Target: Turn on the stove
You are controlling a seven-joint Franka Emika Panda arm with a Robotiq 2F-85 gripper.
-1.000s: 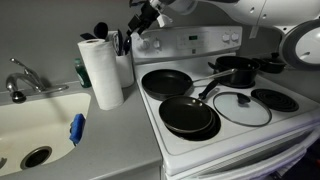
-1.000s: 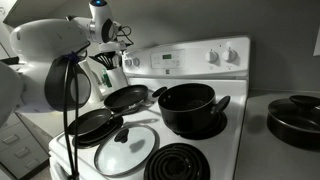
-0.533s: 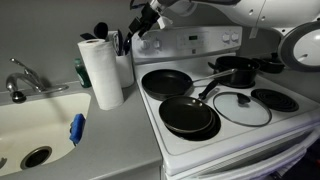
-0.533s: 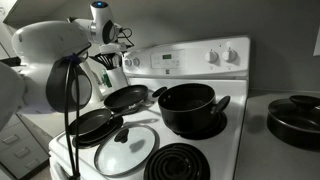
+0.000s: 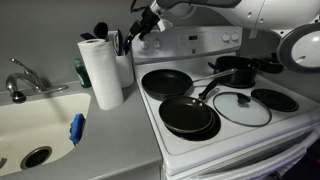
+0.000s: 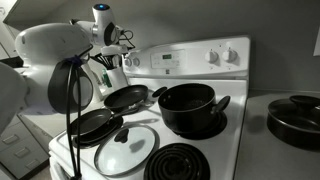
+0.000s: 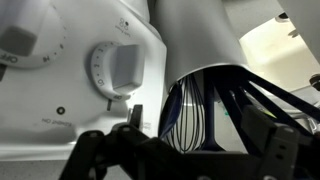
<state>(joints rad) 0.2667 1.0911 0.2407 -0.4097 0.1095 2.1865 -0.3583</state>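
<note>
The stove (image 5: pixel 250 136) is carrying several pans (image 5: pixel 187 116), and the gripper (image 7: pixel 190 158) is hovering close to a white knob (image 7: pixel 115 68), its fingers (image 7: pixel 100 155) spread apart.

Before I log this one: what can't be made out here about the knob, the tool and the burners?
Knob setting: pointer unclear in the wrist view, dial marks too small in both exterior views.
Tool touching the knob or not: tiny and dark against the utensils in an exterior view, blurred in the wrist view.
Burner heat: pans cover most coils in both exterior views.
</note>
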